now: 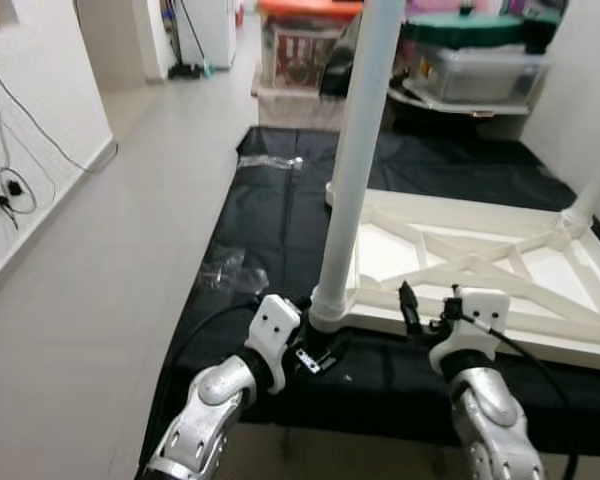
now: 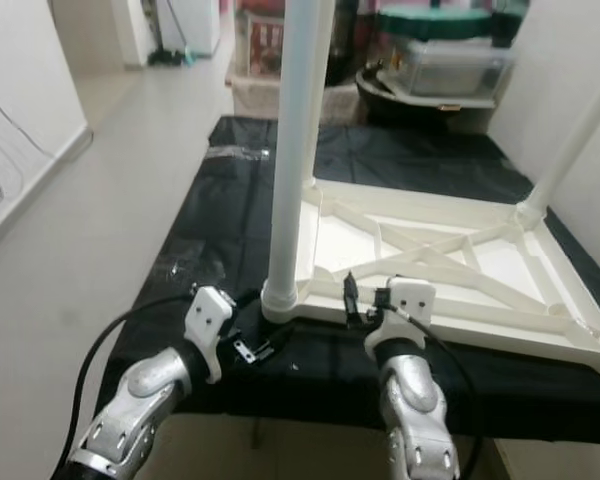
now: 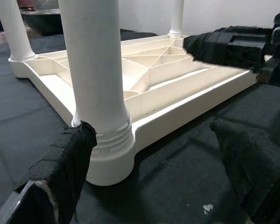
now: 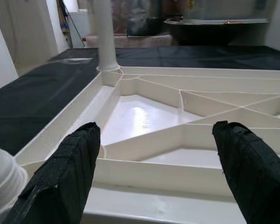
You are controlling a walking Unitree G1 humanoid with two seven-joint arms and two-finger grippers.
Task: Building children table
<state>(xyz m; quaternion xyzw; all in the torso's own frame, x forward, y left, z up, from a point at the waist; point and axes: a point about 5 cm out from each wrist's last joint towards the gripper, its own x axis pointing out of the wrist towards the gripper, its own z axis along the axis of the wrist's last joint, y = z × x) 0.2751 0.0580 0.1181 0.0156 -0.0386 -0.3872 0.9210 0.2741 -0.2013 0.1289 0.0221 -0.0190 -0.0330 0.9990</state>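
Lying upside down on the black sheet point(image 1: 280, 200), the white tabletop point(image 1: 480, 270) keeps its ribbed underside and leg sockets reachable. The left gripper point(image 3: 154, 158), jaws wide, straddles the base of the near leg point(image 1: 355, 160), probably to seat it firmly. The right gripper point(image 4: 154, 163), jaws also wide, hovers at the near rim, holding nothing.

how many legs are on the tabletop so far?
3: near leg at the corner by the left gripper, one at the far left corner, one at the far right corner. The fourth corner is at the right edge of the frame.
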